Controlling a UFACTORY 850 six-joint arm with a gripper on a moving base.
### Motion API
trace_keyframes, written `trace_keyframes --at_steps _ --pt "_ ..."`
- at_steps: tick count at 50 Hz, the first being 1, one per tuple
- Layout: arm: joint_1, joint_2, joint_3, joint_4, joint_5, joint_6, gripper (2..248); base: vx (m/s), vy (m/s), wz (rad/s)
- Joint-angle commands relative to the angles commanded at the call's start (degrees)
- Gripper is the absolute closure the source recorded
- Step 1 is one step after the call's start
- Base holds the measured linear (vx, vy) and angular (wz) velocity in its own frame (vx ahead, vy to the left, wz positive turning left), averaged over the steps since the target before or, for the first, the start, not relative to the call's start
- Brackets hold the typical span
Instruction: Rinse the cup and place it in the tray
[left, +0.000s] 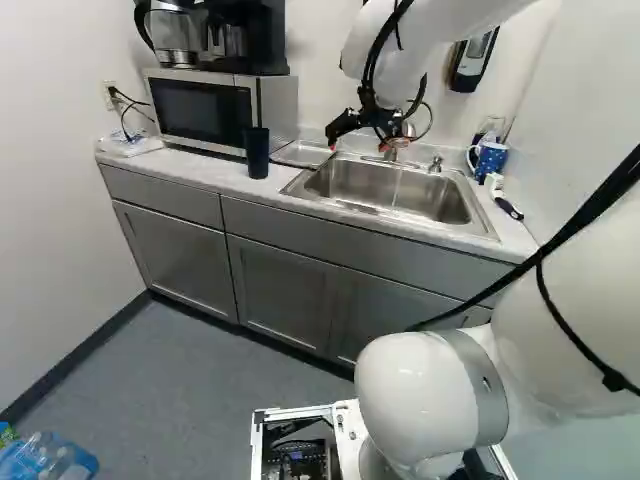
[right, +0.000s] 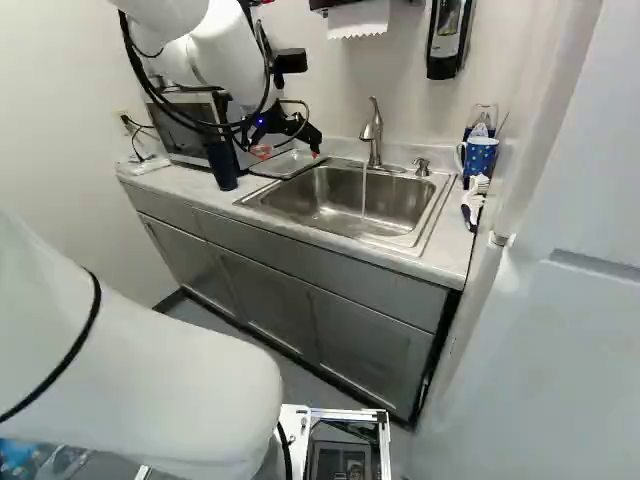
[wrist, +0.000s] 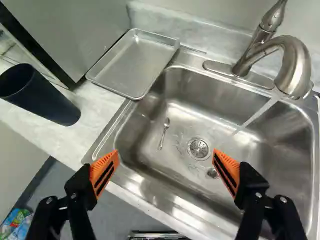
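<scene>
Nearest me, my arm (left: 430, 390) fills the lower right of the left base view and reaches over to its upper middle. Out there the claw (wrist: 166, 160) hangs over the sink side with its fingers wide apart and nothing between them, so I'd say I'm at the fetching step, nothing rinsed in my grip.

The dark cup (left: 256, 152) stands upright on the counter, left of the sink in the left base view – I take it as the one to rinse. Its straight, tall side should suit a sideways grip, though the microwave (left: 205, 108) just behind leaves me little room there, and a clumsy nudge could tip it.

Next comes the sink (wrist: 190, 115), a spoon (wrist: 164, 134) lying on its floor near the drain (wrist: 199, 149). The shallow tray (wrist: 131, 65) sits flat between sink and microwave, handy for a short, dripping carry.

Beyond, the tap (right: 373, 138) is running, probably so I needn't work the handle. A dotted mug (right: 478, 155) sits at the upper right – out of my way.
</scene>
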Motion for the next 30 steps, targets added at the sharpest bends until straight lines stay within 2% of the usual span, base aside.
trace_keyframes --at_steps 30 --pt "6.5 -0.6 -0.6 0.0 0.0 0.0 3 0.0 0.0 0.0"
